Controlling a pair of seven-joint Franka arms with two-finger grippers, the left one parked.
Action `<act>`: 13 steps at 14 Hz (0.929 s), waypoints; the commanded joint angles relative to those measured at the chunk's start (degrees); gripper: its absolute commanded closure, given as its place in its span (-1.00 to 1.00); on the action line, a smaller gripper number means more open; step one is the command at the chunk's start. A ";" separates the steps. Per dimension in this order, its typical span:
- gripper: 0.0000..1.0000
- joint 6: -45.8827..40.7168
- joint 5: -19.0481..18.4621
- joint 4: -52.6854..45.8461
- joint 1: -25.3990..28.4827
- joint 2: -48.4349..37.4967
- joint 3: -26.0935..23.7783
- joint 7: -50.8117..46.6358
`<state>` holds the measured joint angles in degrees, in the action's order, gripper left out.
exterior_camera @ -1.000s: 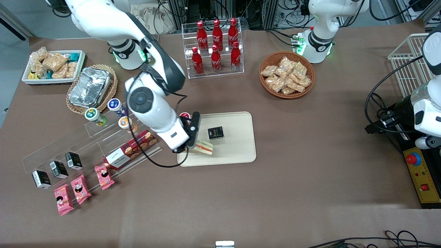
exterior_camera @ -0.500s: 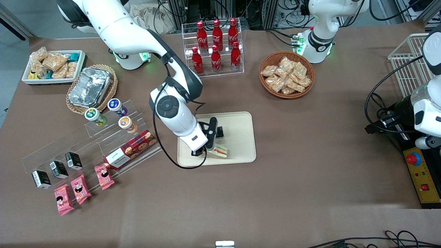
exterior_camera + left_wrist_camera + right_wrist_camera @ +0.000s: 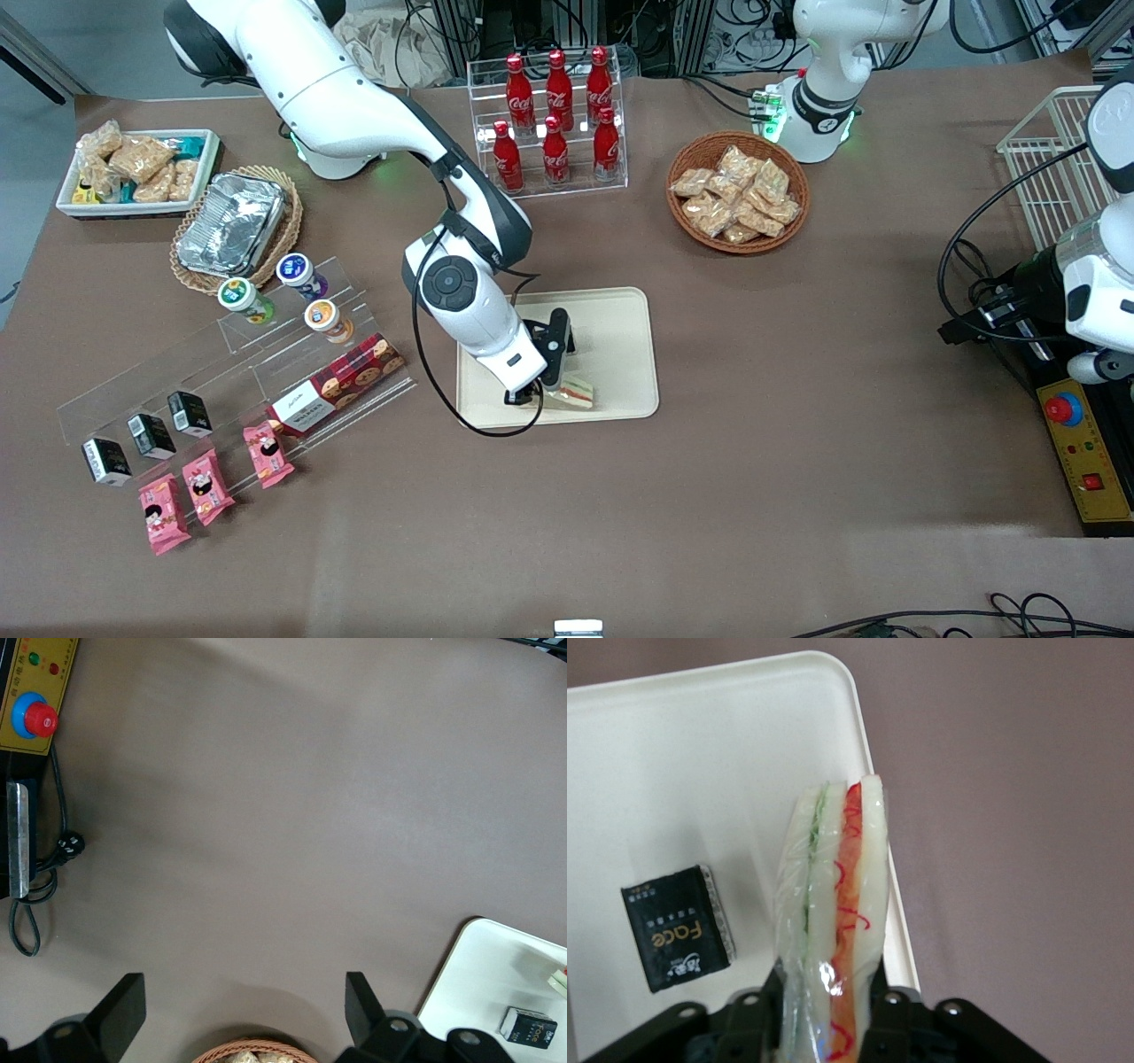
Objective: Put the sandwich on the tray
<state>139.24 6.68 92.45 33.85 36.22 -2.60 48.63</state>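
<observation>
Right wrist view is showing the gripper [image 3: 830, 1005] squeezing the sandwich [image 3: 833, 930] by its wide end, just above the tray [image 3: 700, 771], near the tray's rim. The sandwich is looking soft, light and slippery in its clear wrap, so a gentle pinch on the bread sides is seeming best. Both wrist views are showing the small black packet [image 3: 678, 927] lying flat on the tray beside the sandwich; the front view is hiding it.

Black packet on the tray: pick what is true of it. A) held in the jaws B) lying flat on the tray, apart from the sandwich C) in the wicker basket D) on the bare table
B: the black packet lies on the tray, while the gripper holds the sandwich clamped in its jaws over the tray.
</observation>
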 commanded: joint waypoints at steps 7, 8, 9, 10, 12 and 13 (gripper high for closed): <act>-0.98 -5.46 1.23 -1.30 -4.48 -6.42 1.02 -1.08; -0.98 -8.35 1.06 -1.65 -4.93 -8.26 1.10 -1.25; -0.98 -11.59 0.97 -1.92 -5.20 -9.75 1.45 -1.60; -0.98 -13.45 1.32 -1.92 -5.72 -10.99 2.93 -2.91; -0.98 -16.35 1.59 -1.83 -5.99 -14.06 4.96 -9.12; -0.98 -18.37 1.50 -1.92 -5.90 -15.29 6.01 -14.73</act>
<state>124.43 6.77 89.94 27.78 23.88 1.88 41.14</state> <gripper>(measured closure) 0.009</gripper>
